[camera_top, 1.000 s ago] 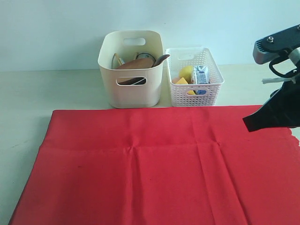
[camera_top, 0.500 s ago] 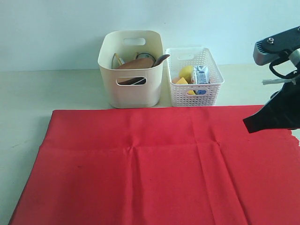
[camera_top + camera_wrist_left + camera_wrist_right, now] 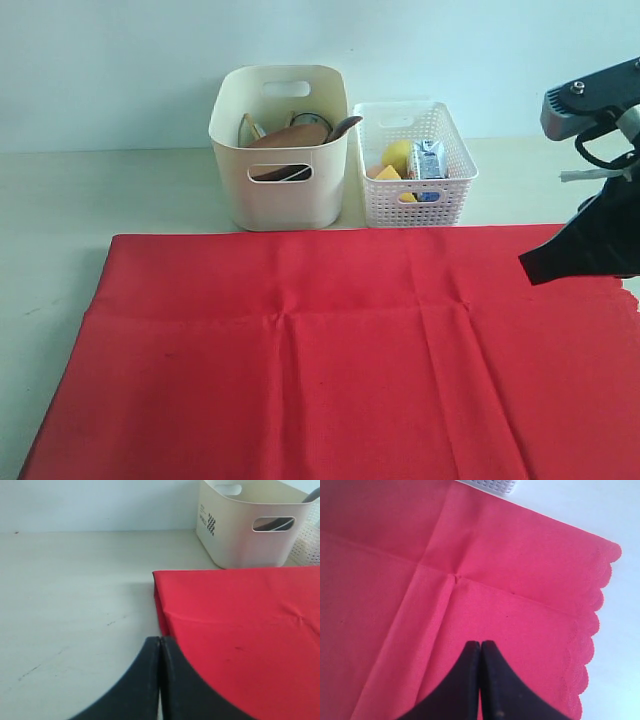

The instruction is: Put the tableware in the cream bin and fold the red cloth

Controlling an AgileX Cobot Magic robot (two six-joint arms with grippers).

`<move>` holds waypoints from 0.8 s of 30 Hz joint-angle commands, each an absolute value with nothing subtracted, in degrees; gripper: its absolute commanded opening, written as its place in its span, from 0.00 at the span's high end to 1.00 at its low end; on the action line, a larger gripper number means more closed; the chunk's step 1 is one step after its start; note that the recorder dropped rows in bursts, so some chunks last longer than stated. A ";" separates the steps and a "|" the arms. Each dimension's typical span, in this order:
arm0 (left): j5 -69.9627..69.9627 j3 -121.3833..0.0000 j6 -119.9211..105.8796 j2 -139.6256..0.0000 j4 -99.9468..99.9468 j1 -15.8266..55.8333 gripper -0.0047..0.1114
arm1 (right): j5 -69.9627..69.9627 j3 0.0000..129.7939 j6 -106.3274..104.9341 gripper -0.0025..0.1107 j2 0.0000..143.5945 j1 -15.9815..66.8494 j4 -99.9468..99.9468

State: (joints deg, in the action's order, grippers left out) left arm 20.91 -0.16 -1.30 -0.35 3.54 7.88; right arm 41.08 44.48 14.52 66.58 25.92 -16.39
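You find no text you can read here. The bin (image 3: 245,547) carries a small dark checkered mark (image 3: 211,524) with tiny print beside it, too small to make out. The carton (image 3: 428,160) in the basket (image 3: 420,210) shows blue print, equally illegible.

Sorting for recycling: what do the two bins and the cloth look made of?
Cream bin: likely smooth matte plastic, with moulded handle cut-outs. White basket: probably plastic, with perforated walls. Red cloth: woven-looking fabric, matte, with creases and a scalloped edge.

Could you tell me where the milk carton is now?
In the exterior view the carton stands in the white basket, right of the cream bin, beside the lemon.
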 commanded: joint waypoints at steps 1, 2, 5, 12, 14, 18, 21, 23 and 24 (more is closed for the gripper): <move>20.19 0.00 -1.26 0.00 3.51 9.50 0.96 | 40.37 44.18 14.60 0.97 65.97 25.97 -16.33; 20.19 0.00 -1.26 0.00 3.51 9.83 0.96 | 40.56 44.18 14.60 0.97 65.97 25.97 -16.33; 20.19 0.00 -1.26 0.00 3.51 10.40 0.96 | 40.83 44.18 14.60 0.97 65.97 25.97 -16.33; 20.38 0.00 -1.26 0.00 3.51 10.40 0.96 | 40.97 44.18 14.60 0.97 65.97 25.97 -16.33; 20.69 0.00 -1.26 0.00 3.51 10.40 0.96 | 40.97 44.18 14.60 0.97 65.97 25.97 -16.33; 21.21 -1.16 -1.26 0.00 3.51 10.40 0.96 | 40.97 44.18 14.60 0.97 65.97 25.97 -16.33; 21.21 -3.35 -1.26 -0.97 3.51 10.40 0.96 | 40.86 44.18 14.60 0.97 65.97 25.97 -16.33; 21.21 -5.28 -1.36 -2.66 3.51 10.49 0.96 | 40.76 44.18 14.60 0.97 65.97 25.97 -16.33; 21.21 -6.15 -1.36 -3.39 3.51 10.49 0.96 | 40.76 44.18 14.60 0.97 65.97 25.97 -16.33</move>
